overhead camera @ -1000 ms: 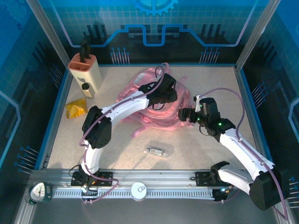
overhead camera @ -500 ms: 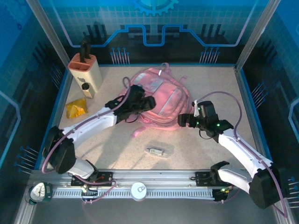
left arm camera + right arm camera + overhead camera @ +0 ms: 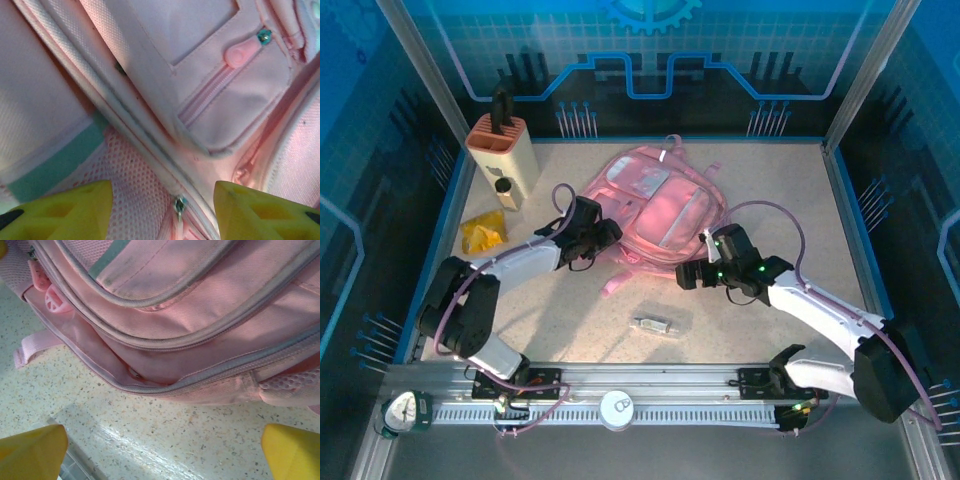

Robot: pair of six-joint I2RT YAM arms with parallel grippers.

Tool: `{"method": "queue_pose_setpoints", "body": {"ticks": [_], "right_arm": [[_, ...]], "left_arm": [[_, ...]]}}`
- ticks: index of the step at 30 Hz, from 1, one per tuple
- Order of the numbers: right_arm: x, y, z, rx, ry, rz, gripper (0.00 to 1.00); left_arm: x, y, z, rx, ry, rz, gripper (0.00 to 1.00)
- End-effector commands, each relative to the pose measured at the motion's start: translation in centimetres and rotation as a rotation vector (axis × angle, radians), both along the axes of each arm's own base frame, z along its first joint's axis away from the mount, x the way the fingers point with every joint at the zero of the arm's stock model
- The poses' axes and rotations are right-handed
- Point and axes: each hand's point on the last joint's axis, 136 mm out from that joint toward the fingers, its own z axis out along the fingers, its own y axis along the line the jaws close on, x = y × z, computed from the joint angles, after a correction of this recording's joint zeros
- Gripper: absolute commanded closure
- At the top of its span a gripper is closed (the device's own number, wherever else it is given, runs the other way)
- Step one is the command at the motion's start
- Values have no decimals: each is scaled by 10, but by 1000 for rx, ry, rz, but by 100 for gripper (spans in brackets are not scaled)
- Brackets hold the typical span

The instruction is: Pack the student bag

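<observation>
Small clear packet (image 3: 655, 324) lies nearest on the bench (image 3: 780, 190). Right hand (image 3: 688, 276) is spread wide and empty at the student bag's (image 3: 665, 205) near edge. Left hand (image 3: 606, 236) is partly spread at the bag's left side, gripping nothing. Bag lies flat mid-bench. Yellow packet (image 3: 482, 232) and beige holder (image 3: 505, 160) are far left.

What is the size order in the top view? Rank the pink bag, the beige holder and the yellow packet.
Largest to smallest:
1. student bag
2. beige holder
3. yellow packet
The gaps are clear.
</observation>
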Motion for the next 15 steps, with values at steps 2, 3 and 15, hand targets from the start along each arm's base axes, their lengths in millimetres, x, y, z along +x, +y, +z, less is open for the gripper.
{"method": "queue_pose_setpoints", "body": {"ticks": [2,3,15], "right_arm": [[3,9,10,34,-21,5,0],[3,9,9,32,-25,5,0],[3,5,3,12,-15,-10,0]], "left_arm": [[23,-15,11,-97,-36,5,46],[25,-16,8,-104,-28,6,46],[41,-19,-18,-105,31,54,56]]}}
